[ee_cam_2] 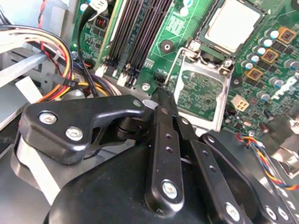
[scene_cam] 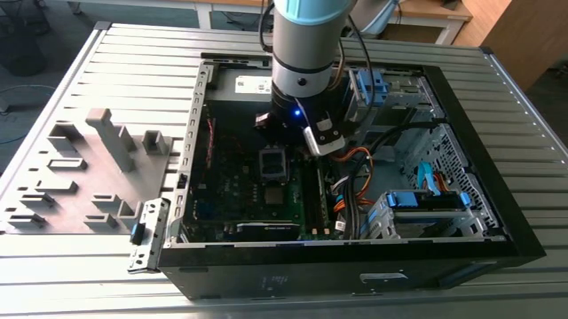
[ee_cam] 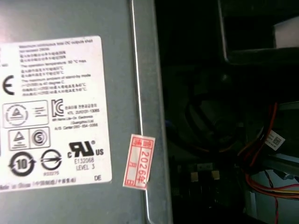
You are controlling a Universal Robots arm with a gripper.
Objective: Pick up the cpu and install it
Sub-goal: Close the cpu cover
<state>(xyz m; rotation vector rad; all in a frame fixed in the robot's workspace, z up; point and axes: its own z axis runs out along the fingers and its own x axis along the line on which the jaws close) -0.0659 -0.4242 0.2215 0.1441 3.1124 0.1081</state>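
The cpu (ee_cam_2: 233, 23) is judged already seated; the gripper (ee_cam_2: 160, 93), pressed together and empty, is poised beside the open load frame (ee_cam_2: 203, 95), not yet latched.

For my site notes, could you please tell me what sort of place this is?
Probably a robotics lab or workshop bench: an open black metal computer case sits on a ribbed silver aluminium table, beside a grey moulded parts fixture, with pale wooden desks behind.

In the second wrist view the cpu (ee_cam_2: 232, 26) is cut off by the picture's edge, and the gripper (ee_cam_2: 160, 94) covers part of the socket frame (ee_cam_2: 202, 88). In the first wrist view the white label (ee_cam: 51, 107) is cropped too.
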